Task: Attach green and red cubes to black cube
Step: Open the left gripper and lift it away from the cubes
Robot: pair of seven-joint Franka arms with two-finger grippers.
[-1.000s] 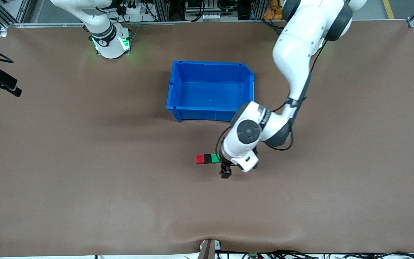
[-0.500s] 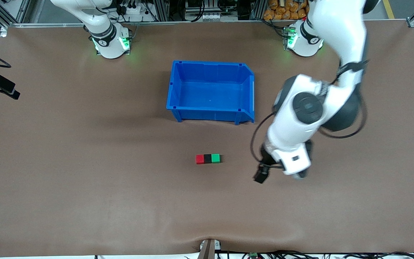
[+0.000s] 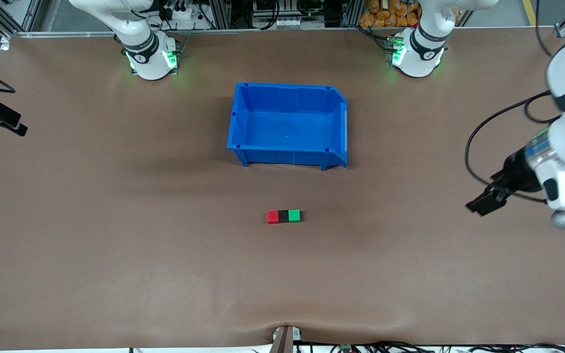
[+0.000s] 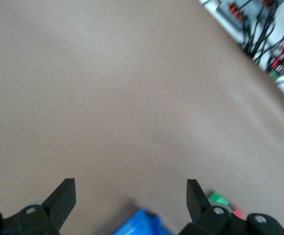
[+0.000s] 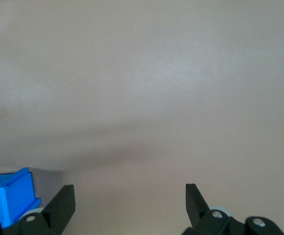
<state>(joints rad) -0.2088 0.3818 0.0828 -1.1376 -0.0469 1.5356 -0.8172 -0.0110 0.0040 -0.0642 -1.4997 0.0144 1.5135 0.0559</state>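
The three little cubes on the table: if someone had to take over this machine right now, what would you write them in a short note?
Left gripper: open, empty, up over bare table at the left arm's end.
Right gripper: open, empty, waiting at the right arm's end of the table.
Red cube, black cube and green cube: in one touching row on the table, black in the middle, nearer the front camera than the blue bin.
Done: both coloured cubes look joined to the black one.
Left: apparently nothing.

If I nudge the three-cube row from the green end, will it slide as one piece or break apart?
Probably as one piece: the red cube, black cube and green cube sit flush in a straight row. Flat faces make rolling unlikely. An off-centre push might swing the row or split a joint; what bonds the cubes cannot be seen.
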